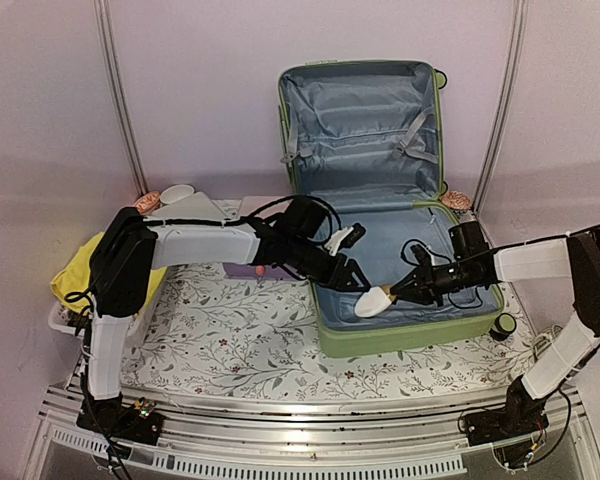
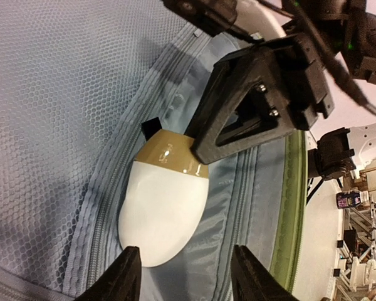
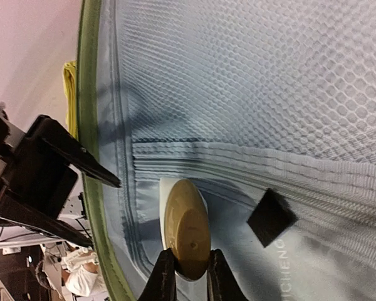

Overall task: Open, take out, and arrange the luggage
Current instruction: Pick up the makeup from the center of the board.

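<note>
The large light-green hard-shell suitcase [image 1: 410, 340] lies open on the floral tablecloth [image 1: 250, 345], its lid upright against the back wall. Over its grey-blue mesh lining, the right gripper [image 3: 189, 266] pinches the tan end of a white egg-shaped piece [image 2: 163, 213]. The left gripper [image 2: 187, 266] faces the piece's white tip, half open and empty. A yellow cloth [image 1: 80, 265] lies at the far left.

The large light-green hard-shell suitcase [image 1: 410, 338] lies open on the desk [image 1: 230, 340]. Its flat base sits beneath the left gripper [image 1: 358, 282] and right gripper [image 1: 398, 292], and its lid stands upright beyond them, showing grey-blue strapped lining.
</note>
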Controlling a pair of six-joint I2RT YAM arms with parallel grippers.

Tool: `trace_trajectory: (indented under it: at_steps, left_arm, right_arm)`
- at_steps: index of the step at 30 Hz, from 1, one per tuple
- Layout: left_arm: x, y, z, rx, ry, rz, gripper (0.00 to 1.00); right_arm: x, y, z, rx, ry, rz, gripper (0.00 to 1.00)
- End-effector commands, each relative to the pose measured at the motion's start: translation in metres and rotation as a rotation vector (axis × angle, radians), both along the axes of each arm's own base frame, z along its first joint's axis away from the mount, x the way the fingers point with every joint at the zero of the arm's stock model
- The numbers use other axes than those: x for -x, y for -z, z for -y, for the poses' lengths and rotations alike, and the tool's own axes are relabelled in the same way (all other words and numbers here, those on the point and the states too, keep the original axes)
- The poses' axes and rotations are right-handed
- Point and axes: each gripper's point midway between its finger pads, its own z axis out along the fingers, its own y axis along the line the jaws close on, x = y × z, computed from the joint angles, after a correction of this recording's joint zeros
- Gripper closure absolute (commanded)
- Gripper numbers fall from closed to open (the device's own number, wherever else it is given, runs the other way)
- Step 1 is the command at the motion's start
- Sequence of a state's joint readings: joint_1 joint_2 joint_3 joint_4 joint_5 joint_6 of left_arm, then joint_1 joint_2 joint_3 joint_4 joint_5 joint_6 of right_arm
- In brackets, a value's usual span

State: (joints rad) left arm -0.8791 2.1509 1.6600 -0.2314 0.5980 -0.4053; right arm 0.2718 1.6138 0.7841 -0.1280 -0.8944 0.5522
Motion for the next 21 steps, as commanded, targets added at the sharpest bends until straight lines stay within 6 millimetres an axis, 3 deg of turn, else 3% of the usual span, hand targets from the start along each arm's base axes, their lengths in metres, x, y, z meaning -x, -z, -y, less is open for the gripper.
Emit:
trace_trajectory:
  at_steps: [1, 6, 10, 13, 21]
  left_arm:
    - [0.003, -0.013, 0.001, 0.013, 0.033, 0.044, 0.48]
    - [0.0, -0.024, -0.005, 0.005, 0.034, 0.142, 0.41]
    - [-0.006, -0.039, -0.011, 0.01, 0.008, 0.236, 0.29]
    - [-0.008, -0.049, -0.012, 0.01, -0.021, 0.334, 0.03]
    - [0.007, -0.056, 0.014, 0.01, 0.008, 0.539, 0.02]
  right_arm:
    - [-0.005, -0.041, -0.006, -0.072, -0.021, 0.121, 0.9]
    - [-0.006, -0.059, -0.007, -0.079, -0.025, 0.156, 0.94]
    - [-0.009, -0.068, -0.005, -0.055, -0.019, 0.174, 0.94]
    - [-0.012, -0.074, -0.003, -0.031, -0.016, 0.198, 0.94]
    - [-0.013, -0.093, -0.004, -0.048, -0.021, 0.229, 0.94]
